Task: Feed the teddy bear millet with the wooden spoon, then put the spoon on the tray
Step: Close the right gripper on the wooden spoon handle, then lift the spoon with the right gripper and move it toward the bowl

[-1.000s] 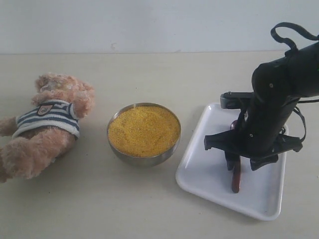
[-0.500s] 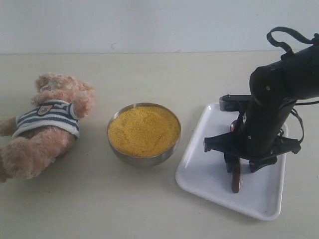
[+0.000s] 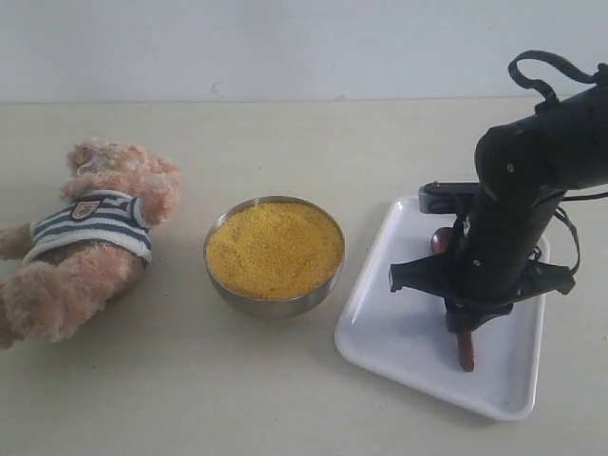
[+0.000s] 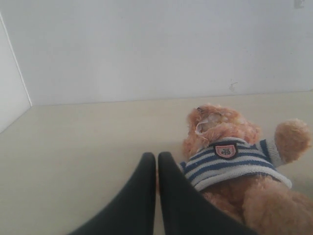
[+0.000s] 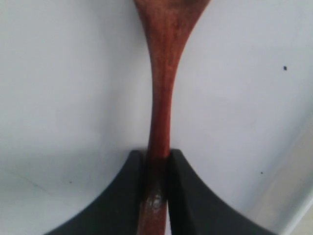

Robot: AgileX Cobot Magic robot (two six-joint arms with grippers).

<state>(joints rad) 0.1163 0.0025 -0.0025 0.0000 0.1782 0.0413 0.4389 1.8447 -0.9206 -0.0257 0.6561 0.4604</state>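
The wooden spoon (image 3: pixel 465 350) lies on the white tray (image 3: pixel 389 332) at the right, its round bowl (image 3: pixel 440 239) pointing to the far side. My right gripper (image 3: pixel 464 325) stands straight down over it, shut on the spoon's slim handle (image 5: pixel 161 98), with both fingers pressed against the wood. The teddy bear (image 3: pixel 90 237) lies on its back at the left in its striped shirt. Millet (image 3: pixel 274 249) fills the steel bowl (image 3: pixel 275 306) in the middle. My left gripper (image 4: pixel 157 155) is shut and empty, low over the table beside the teddy bear (image 4: pixel 234 161); the exterior view does not show it.
The right arm's black body (image 3: pixel 518 199) hides the middle of the tray. A pale wall (image 3: pixel 285 47) runs along the table's far edge. Bare tabletop (image 3: pixel 190 399) lies in front of the bowl and bear.
My right gripper has shut on the spoon's handle, which had lain between its open fingers. The handle's near end has swung a little to the right. The left gripper has not moved.
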